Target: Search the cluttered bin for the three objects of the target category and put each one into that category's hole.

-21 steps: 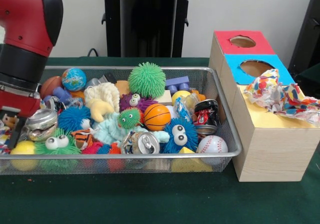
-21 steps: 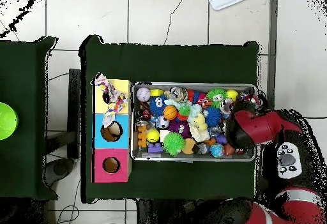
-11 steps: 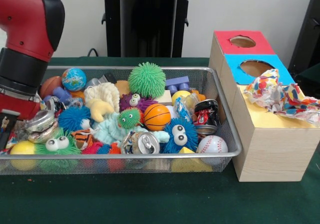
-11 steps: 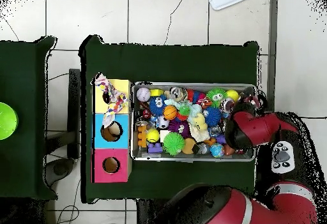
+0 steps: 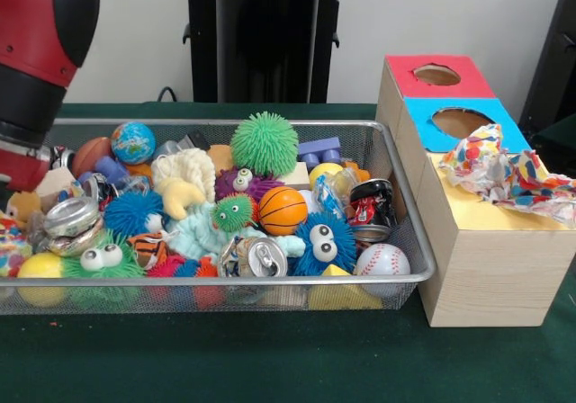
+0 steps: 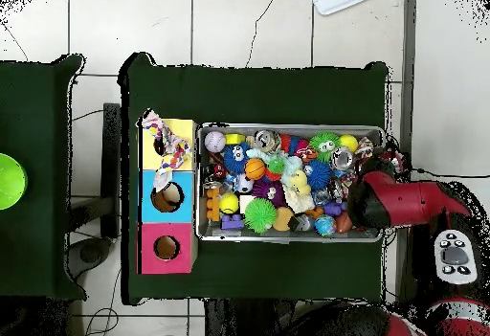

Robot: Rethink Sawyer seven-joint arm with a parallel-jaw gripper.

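The red arm [image 5: 31,70] hangs over the wire bin's [image 5: 396,232] left end; whether its gripper is open cannot be told. A crushed can [image 5: 72,223] lies there; crumpled paper [image 5: 504,174] sits on the box's [image 5: 490,259] yellow section.

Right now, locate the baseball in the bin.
In the front view, the baseball sits in the bin's near right corner, beside the blue googly-eyed fuzzy ball.

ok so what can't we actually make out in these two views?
- Gripper: front view cuts it off at the left edge; overhead, the arm covers it. Open or shut unknown.
- Yellow section's hole on the sorting box: crumpled paper lies over it in both views.
- Lower layers of the bin: buried under toys.
- Overhead: individual toys too small to identify.
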